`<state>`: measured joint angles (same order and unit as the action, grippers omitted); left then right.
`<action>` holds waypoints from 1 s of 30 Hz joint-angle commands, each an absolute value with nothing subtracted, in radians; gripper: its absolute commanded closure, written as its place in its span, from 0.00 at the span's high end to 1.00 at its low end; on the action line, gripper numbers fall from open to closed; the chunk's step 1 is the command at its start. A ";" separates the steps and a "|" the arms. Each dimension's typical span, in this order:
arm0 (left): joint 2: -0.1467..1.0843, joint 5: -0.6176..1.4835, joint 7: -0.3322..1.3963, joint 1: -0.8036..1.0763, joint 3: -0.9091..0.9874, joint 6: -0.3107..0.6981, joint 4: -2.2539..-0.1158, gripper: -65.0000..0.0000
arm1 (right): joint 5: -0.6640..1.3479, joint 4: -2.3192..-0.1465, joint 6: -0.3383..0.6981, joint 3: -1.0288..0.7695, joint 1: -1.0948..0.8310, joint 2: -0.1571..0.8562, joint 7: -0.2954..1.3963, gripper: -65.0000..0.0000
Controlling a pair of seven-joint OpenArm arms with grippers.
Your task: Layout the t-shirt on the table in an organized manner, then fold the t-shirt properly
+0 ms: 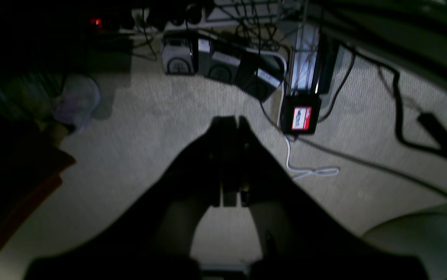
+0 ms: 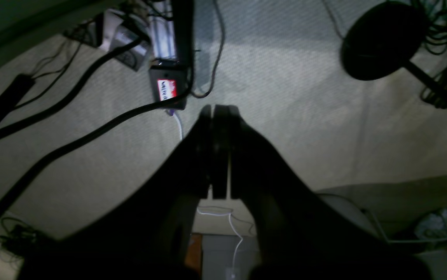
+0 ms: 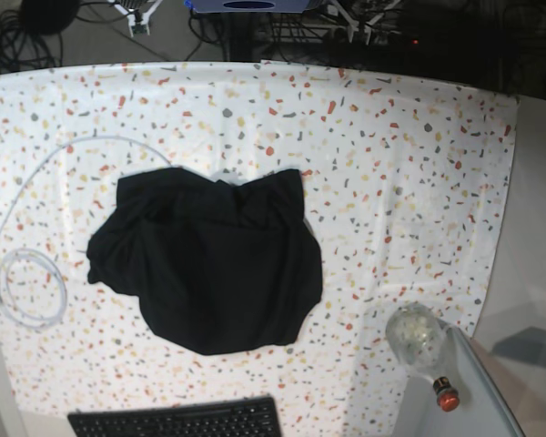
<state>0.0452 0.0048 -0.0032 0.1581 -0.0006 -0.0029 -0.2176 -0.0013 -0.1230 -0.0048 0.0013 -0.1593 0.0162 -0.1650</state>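
The black t-shirt (image 3: 209,264) lies crumpled in a rough heap on the speckled white table (image 3: 391,164), left of centre, with sleeves and hem bunched under. The tips of both grippers show at the top edge of the base view. My left gripper (image 1: 231,120) also appears in the left wrist view: its jaws are pressed together with nothing between them, hanging over grey carpet. My right gripper (image 2: 219,109) also appears in the right wrist view, likewise shut and empty over the carpet. Both are away from the shirt.
A white cable loop (image 3: 25,284) lies on the table's left side. A black keyboard (image 3: 177,421) sits at the front edge. A clear bottle (image 3: 414,332) stands at the front right corner. Cables and a black box with a red label (image 1: 300,118) lie on the floor.
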 commanded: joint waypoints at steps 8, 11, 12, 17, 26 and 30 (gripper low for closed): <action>0.050 -0.005 -0.008 0.209 -0.012 -0.007 -0.266 0.00 | -0.002 -0.125 -0.007 -0.002 -0.170 0.016 -0.165 0.00; 0.061 -0.004 -0.008 0.220 -0.012 -0.007 -0.280 0.00 | -0.002 -0.125 -0.007 -0.002 -0.168 0.016 -0.165 0.00; 0.064 -0.001 -0.007 0.220 -0.012 -0.007 -0.280 0.00 | -0.002 -0.125 -0.007 -0.002 -0.168 0.016 -0.165 0.00; 0.065 -0.001 -0.005 0.220 -0.012 -0.007 -0.278 0.00 | -0.002 -0.125 -0.007 -0.002 -0.168 0.016 -0.165 0.00; 0.067 0.005 -0.005 0.222 -0.004 -0.007 -0.278 0.00 | -0.002 -0.125 -0.007 -0.002 -0.174 0.016 -0.165 0.00; 0.074 0.005 -0.005 0.237 -0.004 -0.007 -0.282 0.00 | -0.001 -0.125 -0.007 -0.002 -0.177 0.016 -0.165 0.00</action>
